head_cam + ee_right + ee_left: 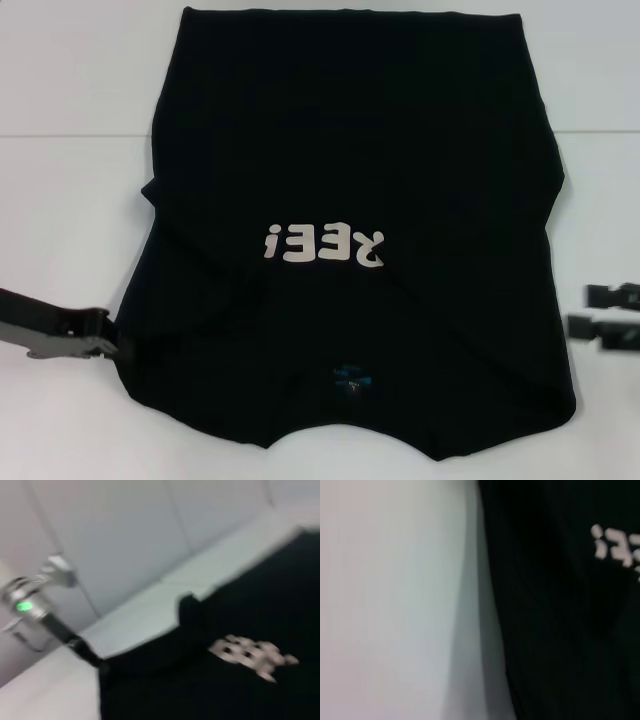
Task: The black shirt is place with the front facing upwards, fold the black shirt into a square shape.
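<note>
The black shirt [350,180] lies spread on the white table [70,200], collar and small blue neck label [352,378] toward me. Its off-white lettering [325,243] reads upside down, and cloth folded across the chest hides the first letter. My left gripper [112,345] sits at the shirt's left edge, near the shoulder. Its black fingers merge with the cloth. My right gripper [585,310] hovers just off the shirt's right edge, open and empty. The left wrist view shows the shirt [560,620] and its edge. The right wrist view shows the lettering [252,655] and the left arm [60,625] at the shirt's corner.
Bare white table surface lies to the left of the shirt [385,605] and beyond it [80,60]. A seam line crosses the table [60,135] on the far side. The shirt's collar end reaches the near edge of the head view.
</note>
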Robot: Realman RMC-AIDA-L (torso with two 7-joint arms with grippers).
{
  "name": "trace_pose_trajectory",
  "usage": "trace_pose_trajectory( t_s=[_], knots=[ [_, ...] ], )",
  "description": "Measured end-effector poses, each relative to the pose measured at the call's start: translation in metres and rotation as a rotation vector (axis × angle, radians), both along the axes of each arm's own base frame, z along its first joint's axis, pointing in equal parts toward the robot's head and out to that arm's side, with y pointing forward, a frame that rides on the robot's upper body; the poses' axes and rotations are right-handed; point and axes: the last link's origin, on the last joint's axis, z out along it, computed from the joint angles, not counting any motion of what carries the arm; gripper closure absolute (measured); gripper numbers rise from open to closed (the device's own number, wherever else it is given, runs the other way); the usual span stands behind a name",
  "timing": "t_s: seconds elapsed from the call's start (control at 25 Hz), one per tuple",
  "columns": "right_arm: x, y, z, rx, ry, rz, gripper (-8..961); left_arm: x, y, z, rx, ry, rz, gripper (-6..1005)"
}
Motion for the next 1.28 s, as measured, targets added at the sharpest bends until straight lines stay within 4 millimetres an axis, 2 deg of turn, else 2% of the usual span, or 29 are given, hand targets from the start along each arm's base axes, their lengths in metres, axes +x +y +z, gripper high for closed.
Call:
trace_pose_trajectory(
  t_s=[0.2,0.32,0.44,0.56,0.92,1.28],
  knots=[
    [-0.011,0.028,0.044,-0.168,-0.065,-0.332,29,-0.003,-0.006,0.008,0.016,-0.058,-0.021,942],
    [-0.023,0.036,0.054,-0.263,-0.083,-0.457,31,-0.006,-0.011,0.009,0.018,-0.069,-0.035,944],
    [-0.026,0.038,0.052,-0.324,-0.15,-0.518,32,-0.008,-0.012,0.01,0.026,-0.08,-0.048,945],
    [-0.019,0.036,0.045,-0.365,-0.221,-0.579,34,-0.008,-0.013,0.01,0.029,-0.086,-0.062,946],
    [0.01,0.019,0.021,-0.44,-0.181,-0.653,38,-0.009,-0.013,0.01,0.033,-0.081,-0.076,947],
    [0.015,0.021,0.002,-0.439,-0.176,-0.637,43,-0.009,-0.014,0.008,0.05,-0.099,-0.078,948]
  ],
)
